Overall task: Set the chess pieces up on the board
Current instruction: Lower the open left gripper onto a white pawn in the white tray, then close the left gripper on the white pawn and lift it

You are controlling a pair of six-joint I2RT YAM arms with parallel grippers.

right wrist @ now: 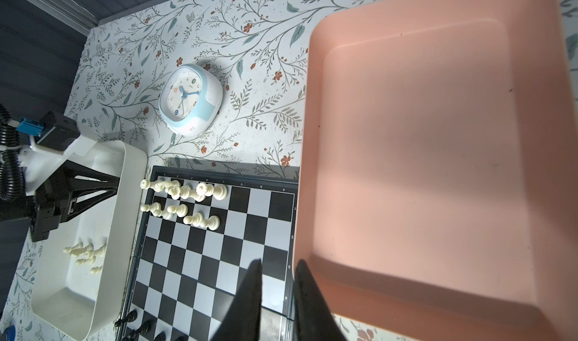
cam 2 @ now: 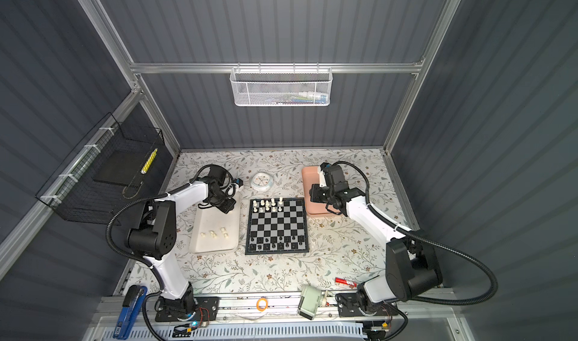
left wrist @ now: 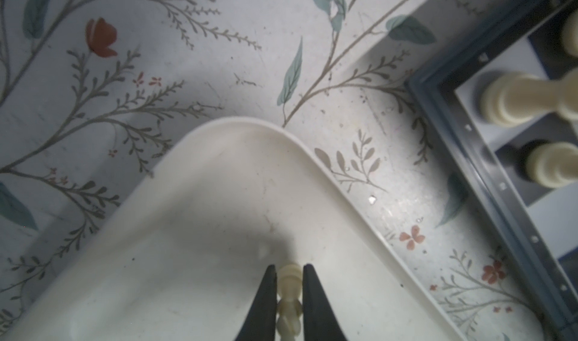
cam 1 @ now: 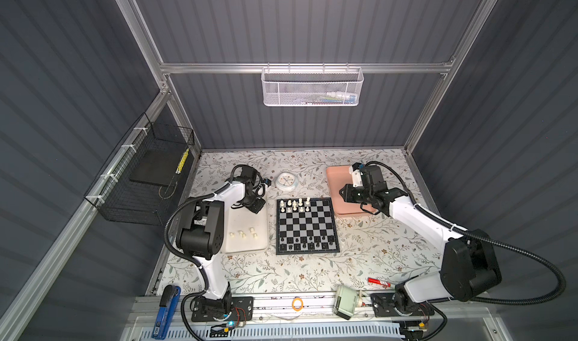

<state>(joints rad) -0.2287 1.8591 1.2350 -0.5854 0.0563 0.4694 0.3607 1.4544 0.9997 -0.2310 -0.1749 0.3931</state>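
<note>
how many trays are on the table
2. The white tray lies left of the board and holds loose cream pieces. The pink tray lies beside the board's far right corner.

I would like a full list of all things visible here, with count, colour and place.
board: one, black and grey, table centre
white pieces on board: about nine, far rows
black pieces on board: many, near rows
white tray: one, left of board, five loose white pieces
pink tray: one, right of board, empty
clock: one, white-blue, behind board
left gripper: shut on white piece
right gripper: jaws slightly apart, empty
</note>
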